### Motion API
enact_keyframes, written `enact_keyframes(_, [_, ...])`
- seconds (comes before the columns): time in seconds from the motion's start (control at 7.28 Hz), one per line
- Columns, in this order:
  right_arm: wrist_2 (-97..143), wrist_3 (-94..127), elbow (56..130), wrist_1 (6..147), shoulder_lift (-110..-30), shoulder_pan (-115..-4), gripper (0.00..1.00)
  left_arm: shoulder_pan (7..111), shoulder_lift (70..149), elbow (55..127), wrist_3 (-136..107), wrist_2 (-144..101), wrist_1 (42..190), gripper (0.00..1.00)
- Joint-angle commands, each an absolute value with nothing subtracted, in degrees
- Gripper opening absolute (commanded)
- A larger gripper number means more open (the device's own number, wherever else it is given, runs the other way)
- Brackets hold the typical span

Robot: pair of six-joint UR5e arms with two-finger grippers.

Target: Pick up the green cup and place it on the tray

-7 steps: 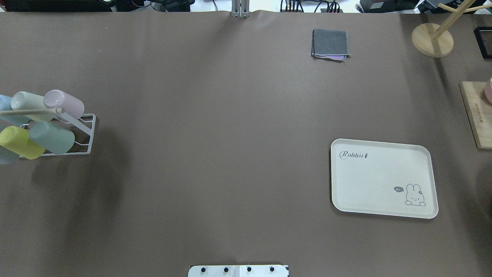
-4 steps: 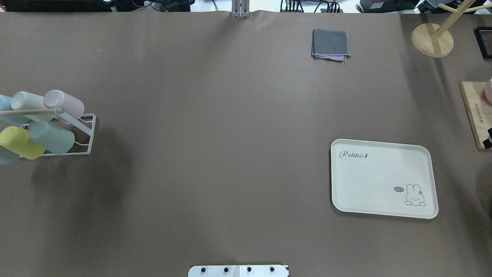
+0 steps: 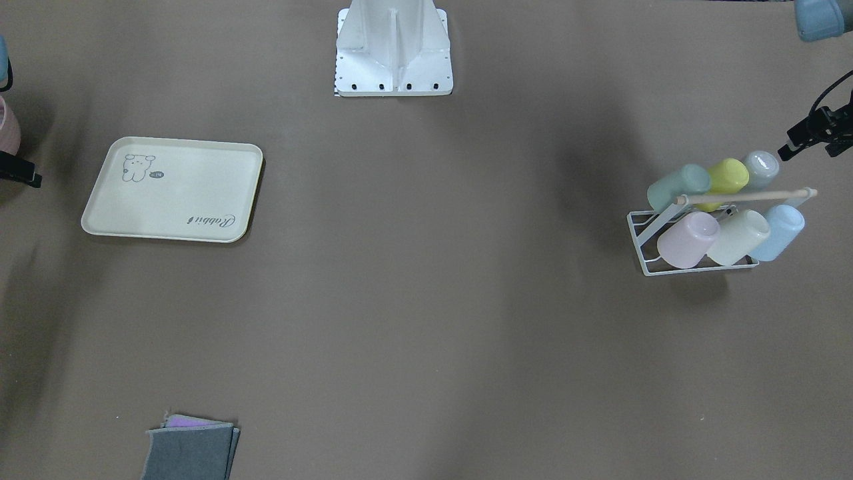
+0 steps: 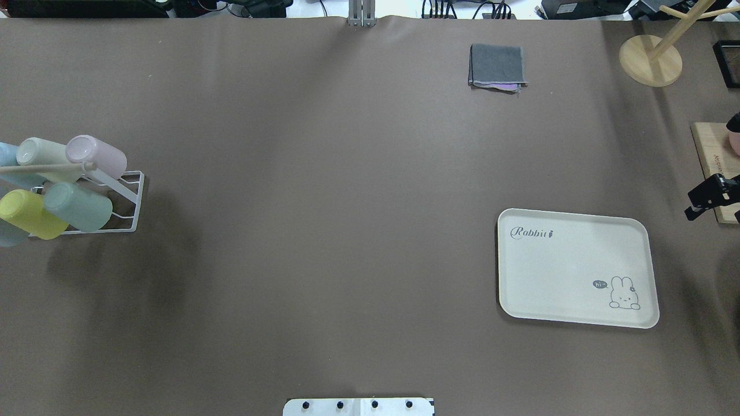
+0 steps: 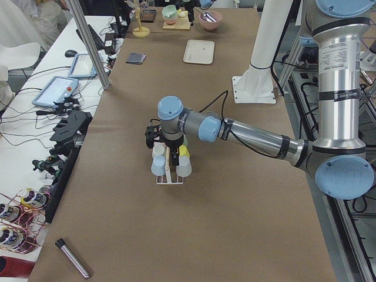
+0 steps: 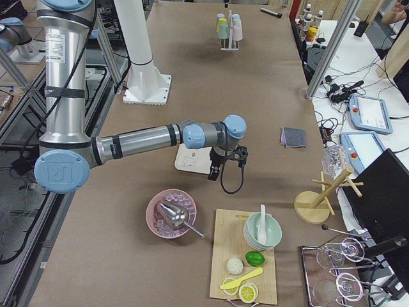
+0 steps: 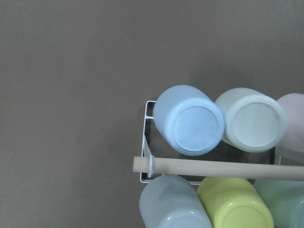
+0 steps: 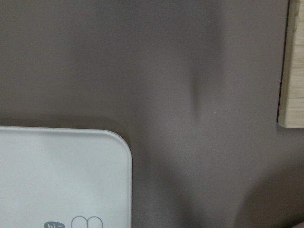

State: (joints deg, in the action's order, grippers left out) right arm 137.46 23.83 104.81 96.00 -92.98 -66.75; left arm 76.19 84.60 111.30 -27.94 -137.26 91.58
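Seen from overhead, a brown table (image 4: 324,173) fills the view. At its 9 o'clock edge stands a white wire rack (image 4: 132,199) holding six pastel cups. They are tilted, bottoms up, in two rows split by a wooden dowel (image 4: 40,168).

The green cup (image 4: 78,206) sits on this rack, at the inner end of the near row. A yellow-green cup (image 4: 29,214) is just beside it at its 9 o'clock. A lilac cup (image 4: 95,155) is at its 12 o'clock, across the dowel, with a cream-green cup (image 4: 43,152) next to that.

The tray (image 4: 575,268) lies flat at the table's 4 o'clock, well apart from the rack. A folded grey cloth (image 4: 497,65) lies at 1 o'clock, a round wooden stand base (image 4: 650,60) at 2 o'clock, and a wooden board (image 4: 714,173) at 3 o'clock.

The left arm reaches out nearly level with its wrist bent down, and the left gripper (image 5: 154,135) hangs above the rack. Its camera looks straight down on a blue cup (image 7: 192,121). The right arm also stretches out level. The right gripper (image 6: 213,173) points down over bare table at the tray's 2 o'clock, between tray and board. For both grippers, the fingers are spread wide.
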Motion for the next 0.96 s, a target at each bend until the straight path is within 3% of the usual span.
enact_keyframes(0.0, [137.2,26.28,104.5,95.19,-92.37,-63.56,0.99,74.54,84.81,112.41,-28.21,-137.2,91.84,0.98])
enact_keyframes(0.82, [131.13,39.26,103.98,80.1,-96.05,-57.31,0.97,55.33,85.96,126.1,-44.08,-126.32,87.46,0.98])
